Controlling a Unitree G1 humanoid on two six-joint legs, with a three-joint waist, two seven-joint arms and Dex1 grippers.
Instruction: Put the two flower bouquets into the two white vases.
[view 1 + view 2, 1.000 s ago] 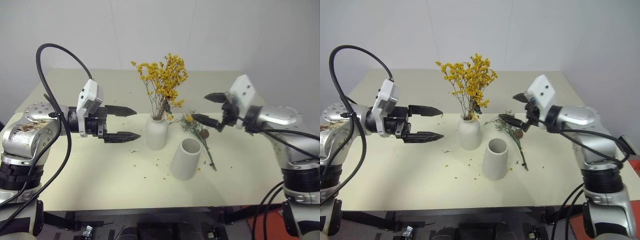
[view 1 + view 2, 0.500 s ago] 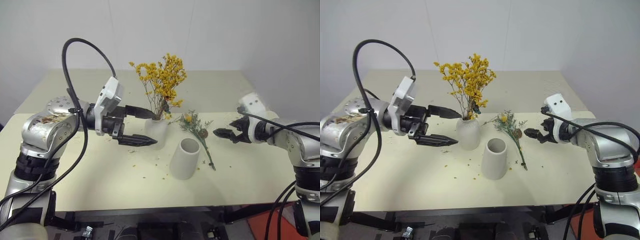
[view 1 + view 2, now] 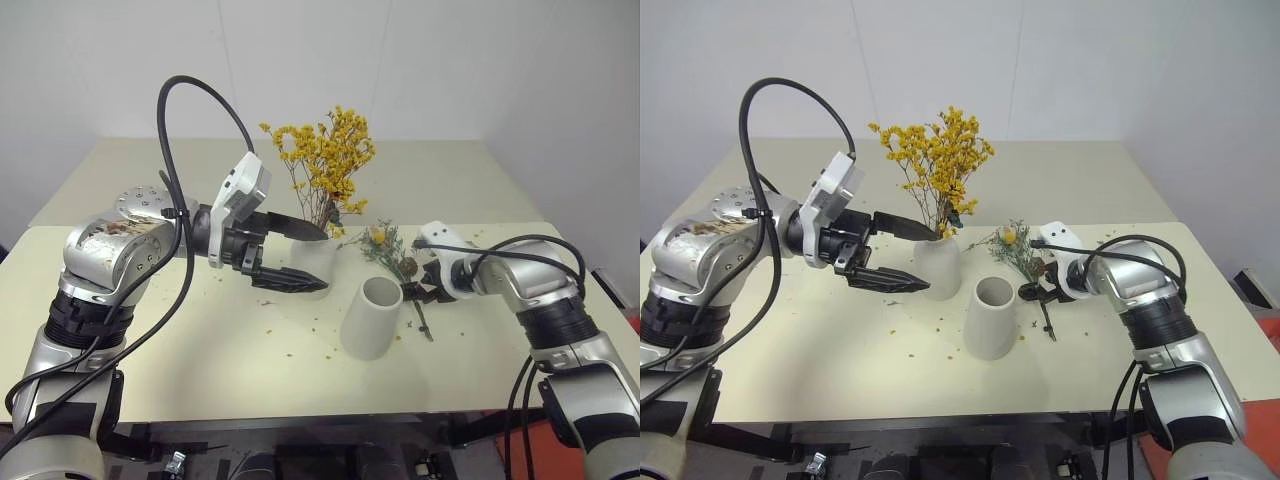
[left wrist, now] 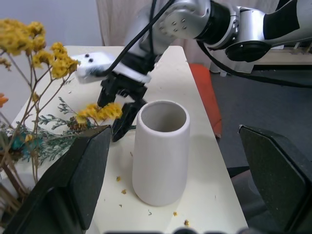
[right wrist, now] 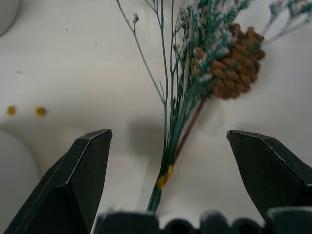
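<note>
left gripper [image 3: 305, 255] at the left, jaws wide, nothing held, one finger in front of the small rounded vase [image 3: 318, 262] and the other in front of its neck. yellow bouquet [image 3: 325, 160] upright in that small vase, stems down the narrow neck. just right and nearer, taller wide-mouthed vase [image 3: 370, 317] upright on the cream table [image 3: 200, 350], empty, yellow crumbs scattered around. beside it to the right, grey-green bouquet [image 3: 395, 262] flat on the table, with a yellow bloom and a brown cone-like head. right gripper [image 3: 412, 292] low over the bound stems, jaws spread wide on either side, not gripping.
</note>
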